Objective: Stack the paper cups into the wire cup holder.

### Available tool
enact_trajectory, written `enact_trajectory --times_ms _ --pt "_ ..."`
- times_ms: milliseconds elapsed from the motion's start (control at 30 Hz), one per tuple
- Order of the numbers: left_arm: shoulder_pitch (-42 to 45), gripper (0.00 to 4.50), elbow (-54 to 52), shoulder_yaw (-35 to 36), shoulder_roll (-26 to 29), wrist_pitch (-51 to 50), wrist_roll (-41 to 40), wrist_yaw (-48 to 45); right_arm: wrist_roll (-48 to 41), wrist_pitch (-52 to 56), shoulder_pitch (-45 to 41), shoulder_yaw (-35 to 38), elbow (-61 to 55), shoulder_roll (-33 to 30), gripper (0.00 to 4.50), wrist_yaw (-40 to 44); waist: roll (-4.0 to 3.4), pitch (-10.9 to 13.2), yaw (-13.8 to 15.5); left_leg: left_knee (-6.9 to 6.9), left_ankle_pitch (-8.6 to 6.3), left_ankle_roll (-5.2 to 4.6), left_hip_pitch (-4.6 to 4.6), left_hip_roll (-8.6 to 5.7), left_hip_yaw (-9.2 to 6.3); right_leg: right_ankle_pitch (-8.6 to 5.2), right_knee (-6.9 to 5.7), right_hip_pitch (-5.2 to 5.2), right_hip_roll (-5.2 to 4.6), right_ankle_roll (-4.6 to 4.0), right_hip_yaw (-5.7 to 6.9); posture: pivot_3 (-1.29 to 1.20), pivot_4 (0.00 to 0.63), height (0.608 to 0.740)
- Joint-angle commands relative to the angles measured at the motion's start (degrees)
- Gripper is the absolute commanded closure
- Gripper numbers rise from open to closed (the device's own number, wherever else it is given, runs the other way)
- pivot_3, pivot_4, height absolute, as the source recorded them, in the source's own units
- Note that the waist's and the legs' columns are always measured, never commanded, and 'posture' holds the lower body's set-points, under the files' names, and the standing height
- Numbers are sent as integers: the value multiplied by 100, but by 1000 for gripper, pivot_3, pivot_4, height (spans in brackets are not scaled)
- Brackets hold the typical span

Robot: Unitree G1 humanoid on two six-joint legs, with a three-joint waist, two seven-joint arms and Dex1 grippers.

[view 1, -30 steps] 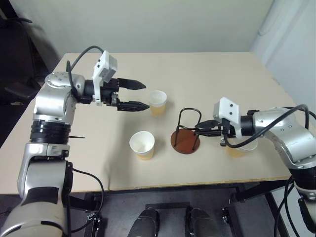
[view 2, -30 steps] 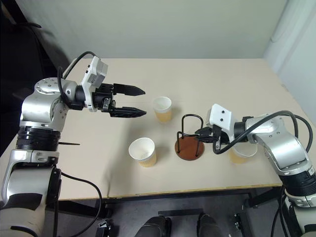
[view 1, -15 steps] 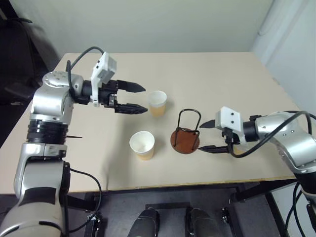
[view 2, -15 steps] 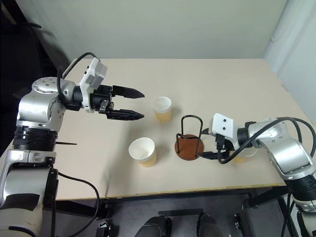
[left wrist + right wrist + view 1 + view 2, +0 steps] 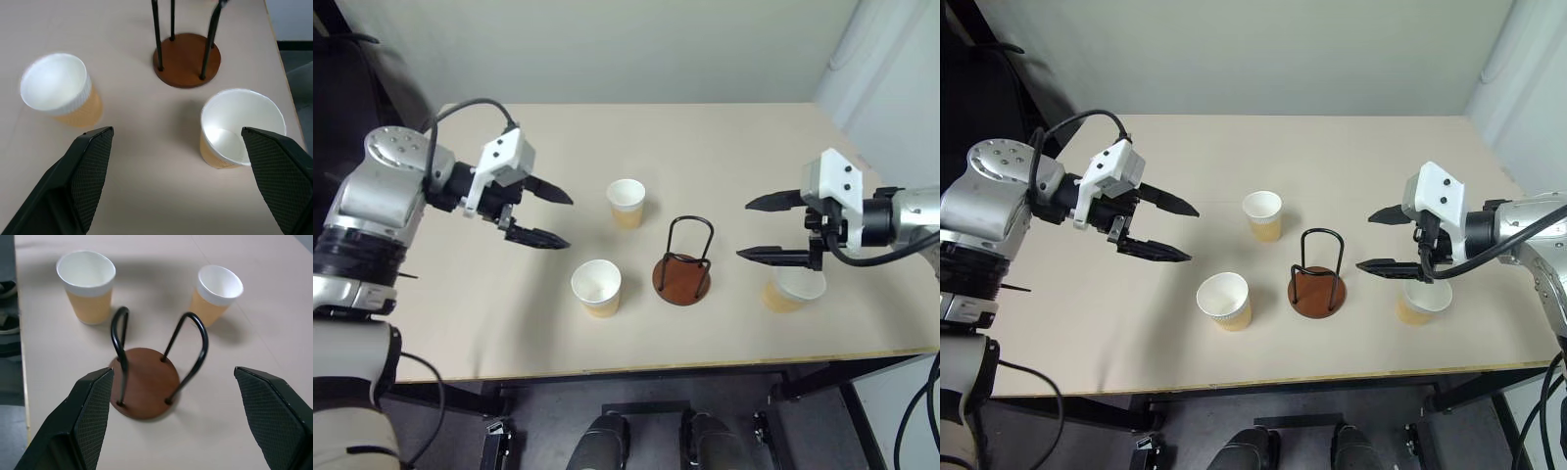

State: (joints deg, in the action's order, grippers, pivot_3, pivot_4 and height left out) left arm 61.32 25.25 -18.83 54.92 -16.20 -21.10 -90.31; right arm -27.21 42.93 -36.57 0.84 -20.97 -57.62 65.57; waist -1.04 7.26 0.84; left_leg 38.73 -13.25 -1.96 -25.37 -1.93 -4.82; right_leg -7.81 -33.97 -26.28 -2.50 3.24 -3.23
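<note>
The wire cup holder stands upright on the beige table, near the front edge and roughly midway across — a reddish-brown disc base with two black wire loops rising from it, nothing inside them. All three paper cups sit upright and mouth-up around it, none touching it. One cup stands behind the holder and a little to the robot's left of it. A second cup stands to the holder's left, slightly nearer the front edge (its white inside is empty). The third cup stands to the holder's right, partly under the right arm's lower finger.

The right gripper hangs in the air to the right of the holder, above the third cup and pointing toward the holder; its two black fingers are spread wide with nothing between them. The left gripper hovers well to the left of the holder, beyond the first two cups — its fingers are likewise spread wide and hold nothing, their tips pointing toward the holder.
</note>
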Motion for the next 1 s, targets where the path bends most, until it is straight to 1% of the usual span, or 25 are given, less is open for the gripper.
enact_trajectory --times_ms 33,133,233,367,533,633,767,1000 --pt "-14 0 -143 186 -216 95 100 -218 17 -71 -6 90 -161 -84 513 -94 0 0 -4 0 -1 -1 0 0 1 0 0 0 0 0 0 0 150 740" --pt "-164 0 -359 187 -350 90 207 -206 8 -67 -91 73 -131 -112 513 -66 0 0 -17 0 -1 0 -2 0 1 1 -2 -5 0 2 0 0 150 740" --pt "-262 0 -675 114 -347 53 216 -216 -21 -45 -317 94 -44 -171 513 5 0 0 -21 0 -1 3 -7 2 0 0 -4 -12 2 6 1 0 150 740" --pt "-317 0 -922 -53 -161 208 203 -219 -110 8 -694 84 23 -225 513 114 0 0 -29 0 -1 2 -10 2 1 1 -5 -17 2 8 0 0 150 740" --pt "-249 0 -918 -398 136 649 204 -219 -194 60 -1020 27 6 -276 513 261 -1 0 -38 1 -1 1 -9 3 -1 0 -7 -16 4 7 0 0 150 740" --pt "-109 0 -816 -643 211 895 130 -219 -542 293 -1251 139 25 -241 513 434 -1 0 -29 4 0 0 -10 3 -1 0 -8 -17 3 6 0 0 150 740" --pt "130 0 -628 -880 130 1046 89 -219 -643 353 -1348 139 108 -313 513 517 0 0 -18 12 -1 -2 -16 2 -4 0 -8 -16 3 6 5 0 150 740" --pt "795 0 -154 -1307 -253 1267 179 -219 -646 350 -1355 51 159 -370 513 570 0 0 -15 27 -6 -8 -25 1 -5 0 -9 -18 1 6 5 0 150 740"
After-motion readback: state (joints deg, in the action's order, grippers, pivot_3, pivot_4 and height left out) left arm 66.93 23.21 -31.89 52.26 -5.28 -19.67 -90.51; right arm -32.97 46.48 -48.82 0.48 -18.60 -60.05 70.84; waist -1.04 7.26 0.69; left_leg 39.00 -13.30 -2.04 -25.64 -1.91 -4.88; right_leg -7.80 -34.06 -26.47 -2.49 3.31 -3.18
